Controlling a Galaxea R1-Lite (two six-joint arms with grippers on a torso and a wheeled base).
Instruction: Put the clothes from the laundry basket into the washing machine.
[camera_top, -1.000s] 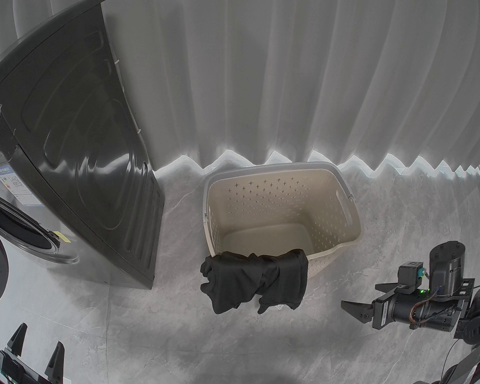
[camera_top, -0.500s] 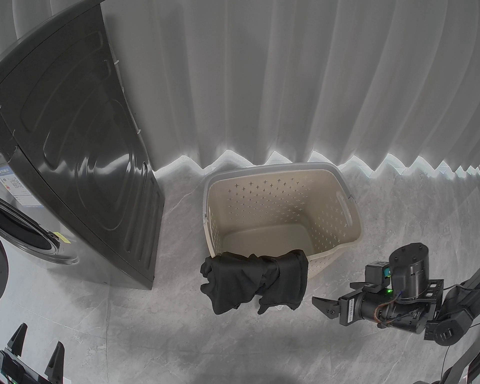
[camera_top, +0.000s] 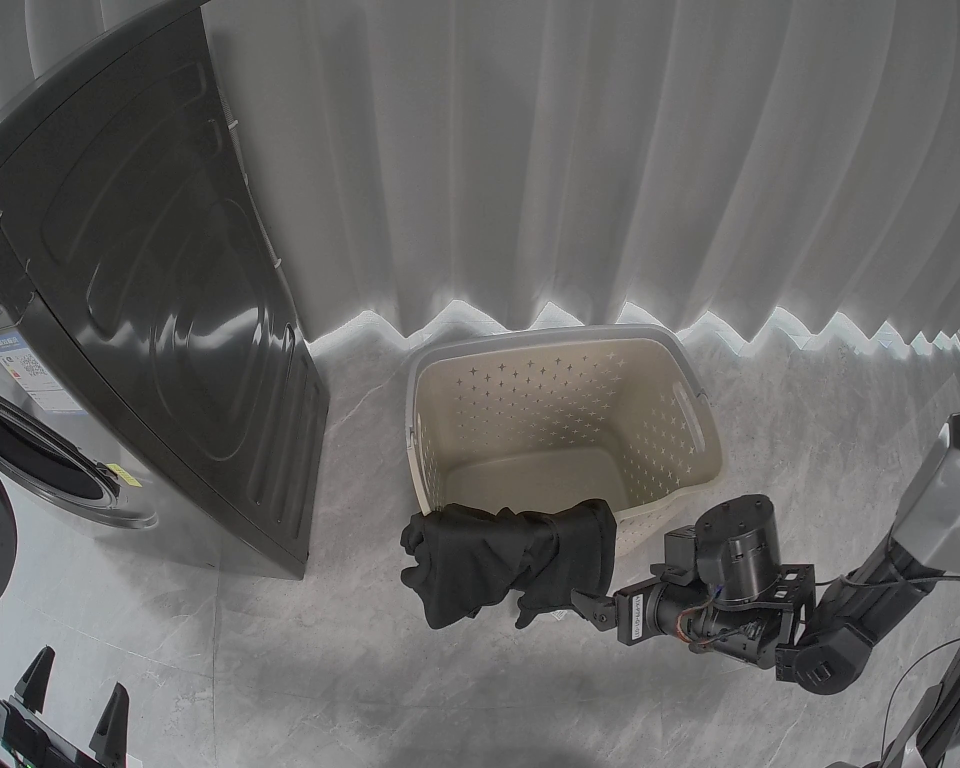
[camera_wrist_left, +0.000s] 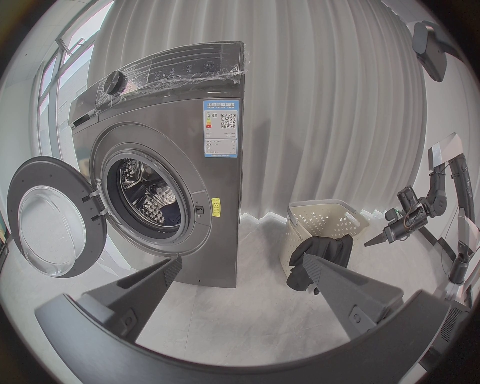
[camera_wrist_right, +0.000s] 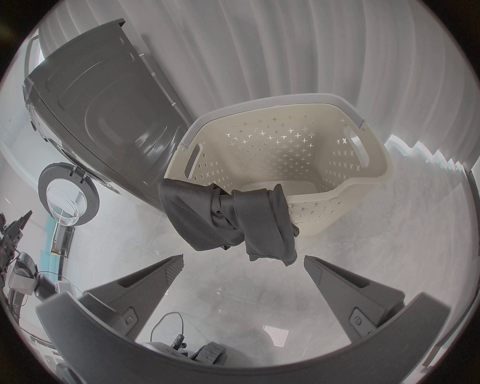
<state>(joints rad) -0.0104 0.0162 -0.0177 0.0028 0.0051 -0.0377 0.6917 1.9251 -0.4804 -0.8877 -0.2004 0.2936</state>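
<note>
Found the dark garment (camera_top: 505, 565) draped over the near rim of the laundry basket (camera_top: 560, 332), just below the centre of the head view, with part bunched on the rim and the rest hanging down the outside wall above the floor (camera_top: 350, 660). Saw only bare beige bottom inside the basket. Placed the right end effector (camera_top: 588, 604) at lower right of centre in the head view, tilted steeply downward and pointing at the garment's right hanging edge. Noted its jaws spread wide and holding nothing, tips just beside the cloth; could not tell whether touching. Spotted the left end effector (camera_top: 80, 675) in the lower left corner of the head view, fingers likewise apart and empty, well away from the basket. Located the washing machine (camera_top: 150, 300) along the left side of the head view, near the basket. Saw in the left wrist view its round door (camera_wrist_left: 50, 217) swung fully open and the drum (camera_wrist_left: 147, 195) exposed. Noted a pale pleated curtain (camera_top: 600, 150) across the upper frame behind the basket and the machine.
</note>
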